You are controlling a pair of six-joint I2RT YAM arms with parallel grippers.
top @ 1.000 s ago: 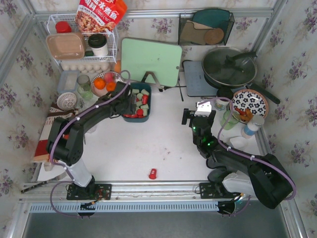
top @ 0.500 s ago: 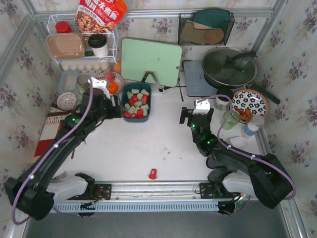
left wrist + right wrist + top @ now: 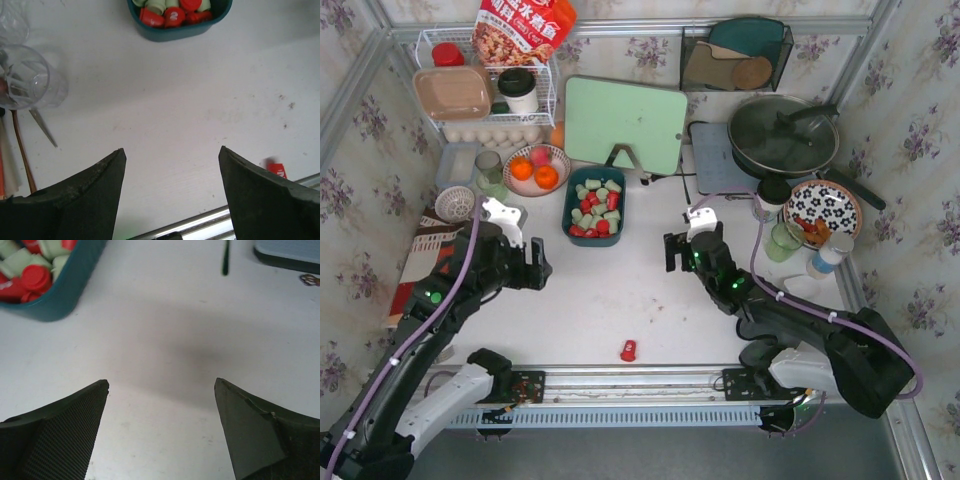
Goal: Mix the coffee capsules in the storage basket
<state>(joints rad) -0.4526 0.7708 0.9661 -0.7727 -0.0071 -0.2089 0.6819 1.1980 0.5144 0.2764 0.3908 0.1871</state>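
Observation:
The storage basket (image 3: 595, 207), a dark teal tub, sits at the back middle of the table and holds several red and pale green coffee capsules (image 3: 598, 203) mixed together. One red capsule (image 3: 629, 350) lies alone near the front rail. My left gripper (image 3: 532, 268) hovers open and empty, left of and nearer than the basket. The left wrist view shows the basket (image 3: 180, 31) far ahead of its gripper (image 3: 171, 150), with the stray capsule (image 3: 276, 169) at the right finger. My right gripper (image 3: 672, 252) is open and empty, right of the basket (image 3: 67, 295).
A clear glass (image 3: 27, 75) stands left of the left gripper. A plate of oranges (image 3: 536, 168), a wire rack (image 3: 485, 90) and a green cutting board (image 3: 625, 122) line the back. A lidded pan (image 3: 782, 133), a patterned bowl (image 3: 823, 207) and cups stand at the right.
My left arm has pulled back out of the basket, towards the near left, jaws opening slightly. My right gripper has slid left towards the basket. The stray red capsule has not moved.

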